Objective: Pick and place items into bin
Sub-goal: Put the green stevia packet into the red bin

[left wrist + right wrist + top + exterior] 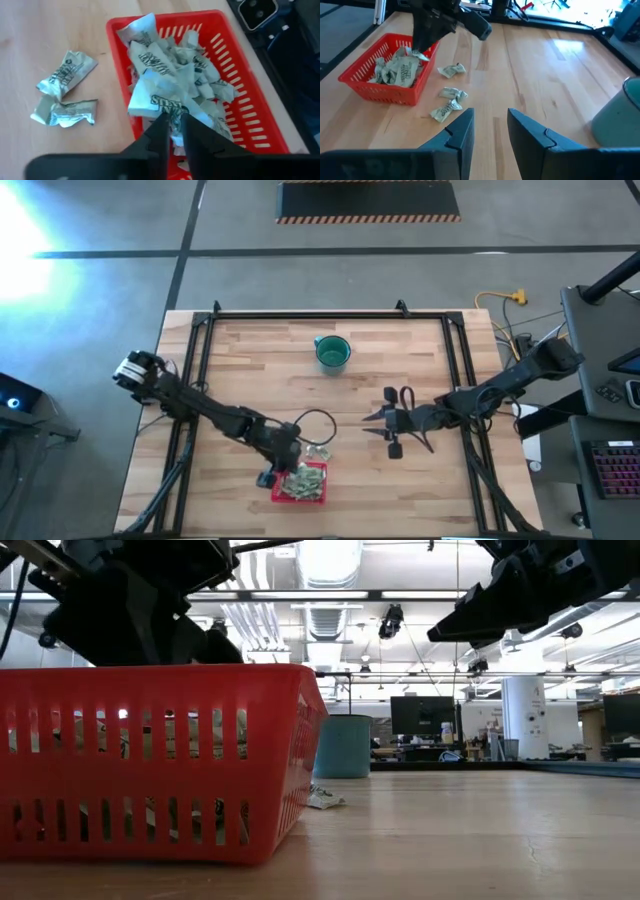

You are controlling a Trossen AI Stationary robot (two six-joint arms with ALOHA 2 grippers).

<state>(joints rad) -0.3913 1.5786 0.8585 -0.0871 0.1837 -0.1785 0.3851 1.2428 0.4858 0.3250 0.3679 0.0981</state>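
Red bin (150, 760) blocks the low view; teal cup (343, 746) stands behind.

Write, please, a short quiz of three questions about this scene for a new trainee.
1. True or false: the teal cup stands inside the red bin.
2. Which gripper hangs over the red bin? A) left gripper B) right gripper C) neither
3. Fill in: the left gripper is shut on a pale green ____.

Key: 1 false, the cup stands apart on the table. 2 A. 3 packet.
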